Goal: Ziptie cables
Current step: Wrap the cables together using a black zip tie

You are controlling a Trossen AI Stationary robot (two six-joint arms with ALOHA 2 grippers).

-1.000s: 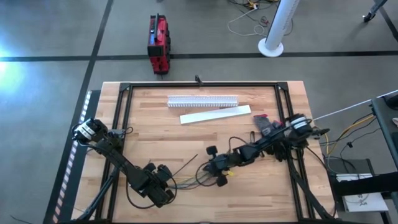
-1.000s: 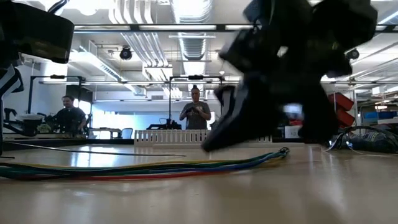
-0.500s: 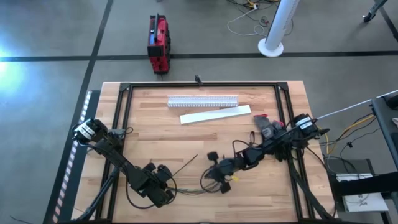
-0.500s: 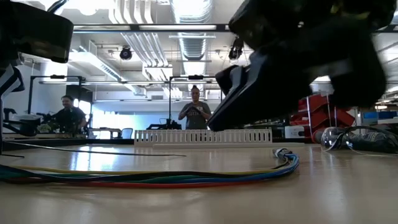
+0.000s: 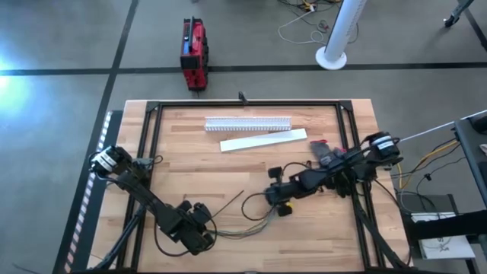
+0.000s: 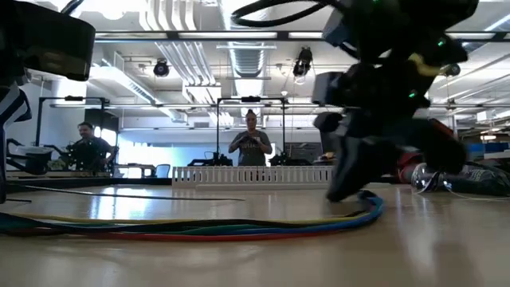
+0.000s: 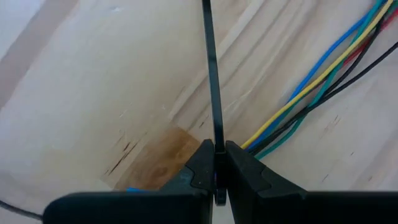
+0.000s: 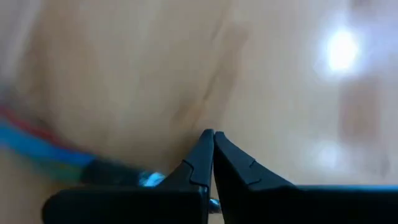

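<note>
Table [image 5: 228, 167] pale smooth wood w/ grain, cables [image 7: 323, 81] glossy plastic, ziptie [image 7: 211, 81] matt black plastic

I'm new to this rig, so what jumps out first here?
The bundle of coloured cables lying across the table's front. The left tool at front left pinches a black ziptie beside them. The right tool, fingers closed, is at mid-table by the bundle's end.

grey floor [image 5: 61, 46], ceiling lights [image 6: 239, 36]

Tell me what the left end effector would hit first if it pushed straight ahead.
Likely bare table. The left end effector is shut on the zip tie; the cable bundle lies off to one side. Depth is unclear.
</note>
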